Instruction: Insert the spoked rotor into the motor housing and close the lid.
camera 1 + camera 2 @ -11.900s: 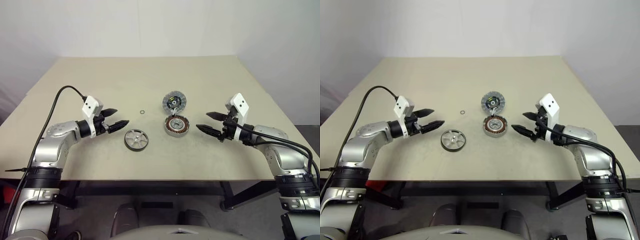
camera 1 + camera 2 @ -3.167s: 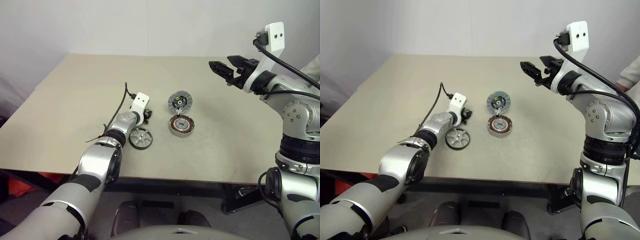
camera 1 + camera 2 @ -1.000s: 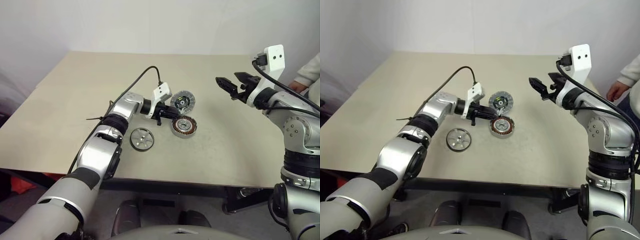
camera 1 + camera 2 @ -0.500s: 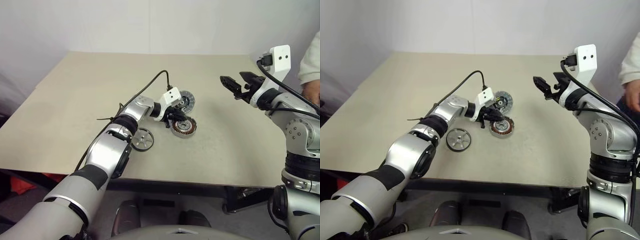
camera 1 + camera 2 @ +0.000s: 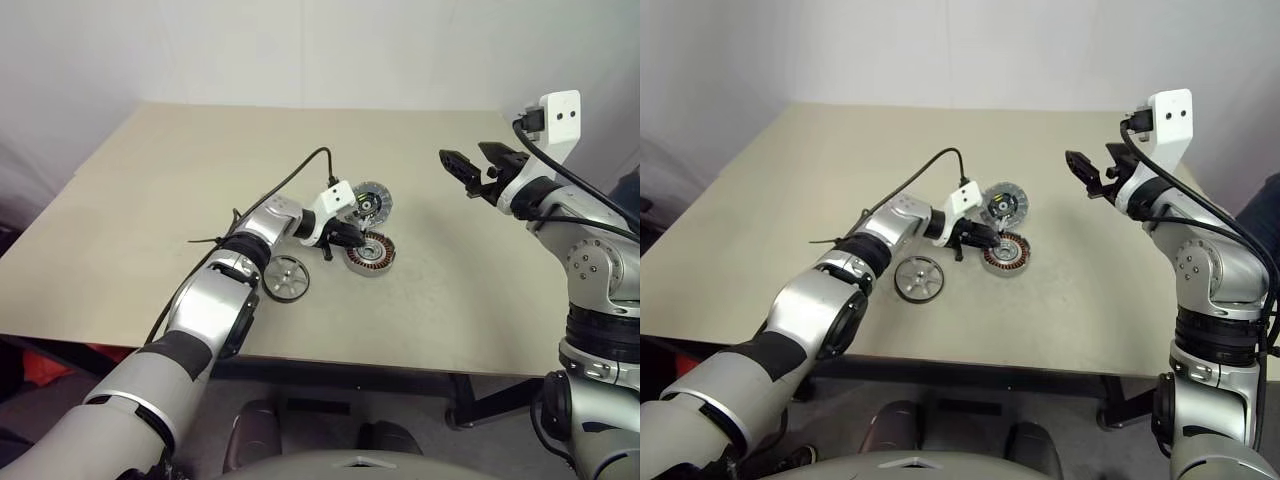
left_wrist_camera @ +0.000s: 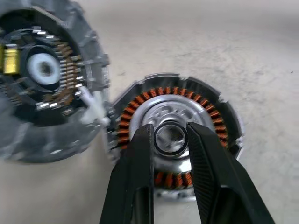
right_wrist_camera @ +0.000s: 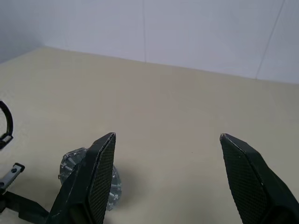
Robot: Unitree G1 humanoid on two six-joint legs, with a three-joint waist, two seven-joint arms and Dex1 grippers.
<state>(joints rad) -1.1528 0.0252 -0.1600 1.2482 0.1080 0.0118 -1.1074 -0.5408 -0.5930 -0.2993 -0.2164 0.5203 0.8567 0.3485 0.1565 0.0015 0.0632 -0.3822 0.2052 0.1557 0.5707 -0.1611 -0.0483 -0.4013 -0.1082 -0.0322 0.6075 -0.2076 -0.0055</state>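
Observation:
The motor housing (image 5: 371,253), a round metal cup with copper windings, lies near the table's middle. The lid (image 5: 372,203) lies just behind it, dark inner face up. The grey spoked rotor (image 5: 287,277) lies flat to the housing's left. My left gripper (image 5: 347,238) hangs at the housing's left rim. The left wrist view shows the left gripper (image 6: 169,133) shut on a small thin metal ring (image 6: 169,139), held over the housing's (image 6: 215,116) central bearing, with the lid (image 6: 42,74) beside it. My right gripper (image 5: 468,165) stands open and empty, raised above the table's right side.
The beige table (image 5: 180,170) has bare room on its left and far side. A black cable (image 5: 300,170) loops up from my left wrist. Part of a person in dark clothing (image 5: 1265,205) shows at the right edge, beyond my right arm.
My left gripper has sunk a little and shifted right, closer over the housing, now holding the ring. The person at the right edge has shifted. My right arm has risen.

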